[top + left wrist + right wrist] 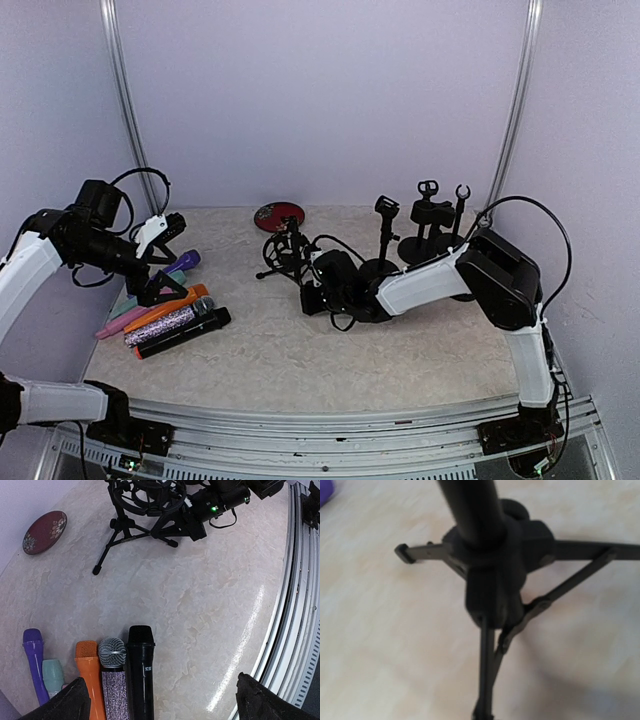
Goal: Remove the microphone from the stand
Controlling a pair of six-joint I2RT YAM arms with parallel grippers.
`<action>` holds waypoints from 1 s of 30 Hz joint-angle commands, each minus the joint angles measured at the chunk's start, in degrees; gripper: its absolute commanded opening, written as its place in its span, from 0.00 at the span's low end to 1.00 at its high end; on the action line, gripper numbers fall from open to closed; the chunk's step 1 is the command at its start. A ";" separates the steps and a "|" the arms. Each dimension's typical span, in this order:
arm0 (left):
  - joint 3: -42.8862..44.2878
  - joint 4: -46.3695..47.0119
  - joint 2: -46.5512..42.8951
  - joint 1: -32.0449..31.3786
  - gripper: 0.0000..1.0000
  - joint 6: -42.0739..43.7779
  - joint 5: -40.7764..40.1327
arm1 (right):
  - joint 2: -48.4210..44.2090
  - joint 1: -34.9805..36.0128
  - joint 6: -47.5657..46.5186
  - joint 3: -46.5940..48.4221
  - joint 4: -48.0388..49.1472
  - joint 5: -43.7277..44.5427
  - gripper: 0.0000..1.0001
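Observation:
A black tripod stand (283, 254) with a round shock mount stands mid-table; it also shows in the left wrist view (142, 510). I cannot tell whether anything sits in the mount. My right gripper (308, 285) is low against the stand's base (492, 555); its fingers are out of the right wrist view, where one tripod leg (486, 670) runs down to the bottom edge. My left gripper (168, 262) is open wide and empty above a row of microphones; its fingertips (75, 700) frame a black microphone (140, 675) at the row's right end.
The row also holds a glitter microphone (114, 680), an orange one (89, 677), a teal one (53, 676) and a purple one (34, 660). A red disc (279, 213) lies at the back. Several black stands (430, 215) stand back right. The table's metal rail (300, 580) runs along the near edge.

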 commanded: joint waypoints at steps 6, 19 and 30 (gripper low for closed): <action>-3.22 5.30 -0.44 3.11 0.99 -1.05 -1.24 | -2.61 -2.54 -6.48 1.11 -1.62 3.64 0.53; -20.11 40.29 -3.12 6.17 0.99 -20.47 -11.90 | -37.39 -1.24 -8.73 -29.75 2.46 12.11 1.00; -36.44 74.37 2.40 6.45 0.99 -31.91 -23.76 | -64.41 -13.59 -14.89 -51.88 5.00 42.74 1.00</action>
